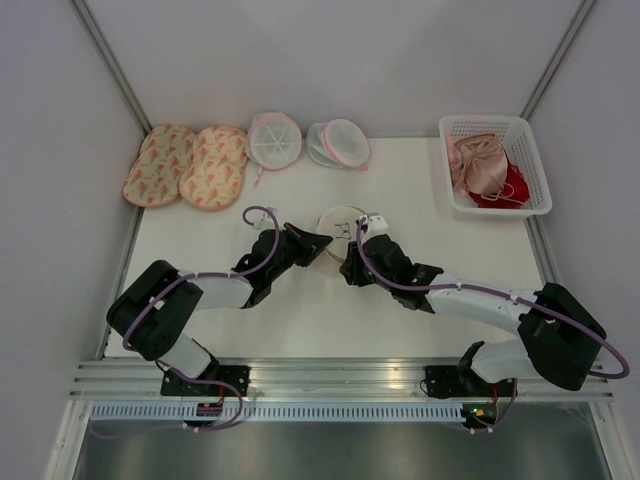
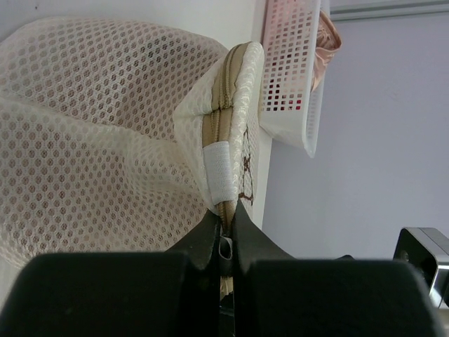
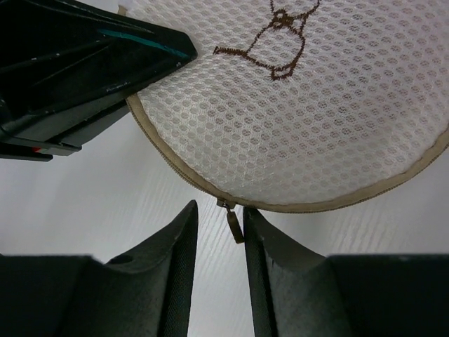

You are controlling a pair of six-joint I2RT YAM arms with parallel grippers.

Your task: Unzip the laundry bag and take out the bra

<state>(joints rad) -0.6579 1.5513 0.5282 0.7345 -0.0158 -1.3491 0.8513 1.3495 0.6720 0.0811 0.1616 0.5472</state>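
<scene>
The fingers [image 3: 175,260] of the right gripper [image 3: 219,210] stand narrowly apart with the zipper pull [image 3: 234,225] between them, not yet pinched. The pull's long axis points from the rim of the laundry bag [image 1: 338,222] towards this gripper, slightly tilted. The tan zipper seam [image 3: 168,158] curves away crosswise on either side. The right arm is therefore the one placed to draw the zip, in my judgement by closing and following that curve.

The left gripper [image 2: 226,242] is clamped on the seam a short way along the same rim, just below a white tab [image 2: 221,172], and anchors the bag. The bag sits mid-table [image 1: 250,330] between the grippers, embroidered side up. The white basket [image 1: 485,120] and the other mesh bags [image 1: 273,140] along the far edge lie well apart.
</scene>
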